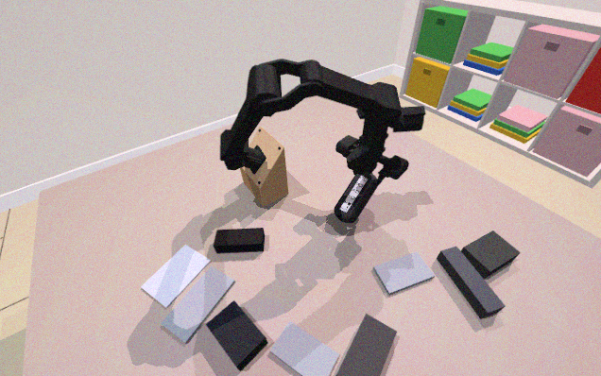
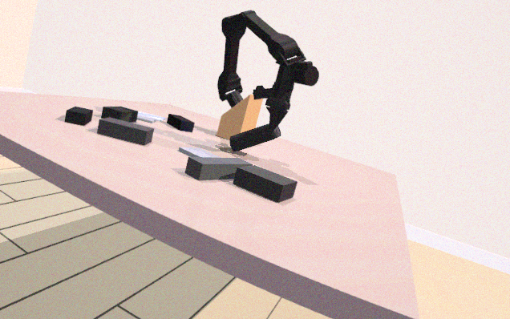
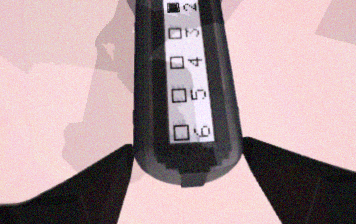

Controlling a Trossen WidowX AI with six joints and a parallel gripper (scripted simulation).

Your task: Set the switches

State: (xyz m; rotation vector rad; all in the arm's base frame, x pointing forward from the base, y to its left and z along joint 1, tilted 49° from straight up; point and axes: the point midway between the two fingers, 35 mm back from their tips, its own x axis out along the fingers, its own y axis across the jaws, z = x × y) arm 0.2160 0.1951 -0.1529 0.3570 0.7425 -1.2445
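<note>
we are holding the controller unit (image 1: 354, 200) (image 2: 254, 138) (image 3: 225, 100) clamped near one end in the claw (image 1: 373, 172) (image 2: 277, 130) (image 3: 188, 146), label up, tilted above the worktop (image 1: 307, 236) (image 2: 341, 224) (image 3: 300, 100), well inside its edges. we are probably reading the label, seeing square 2 filled, 3 to 6 empty, and square 1 out of the wrist view. next we are likely needing square 1, then turning the unit base-down.

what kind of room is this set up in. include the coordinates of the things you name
Perhaps a playroom or classroom corner: there's a white cubby shelf (image 1: 516, 89) with coloured bins, stacks of green, yellow, blue and pink slabs (image 1: 472, 100), and a pale plank floor (image 2: 116, 260). The arm on the pinkish bench (image 1: 118, 189) (image 2: 341, 240) makes it partly a robot workspace.
</note>
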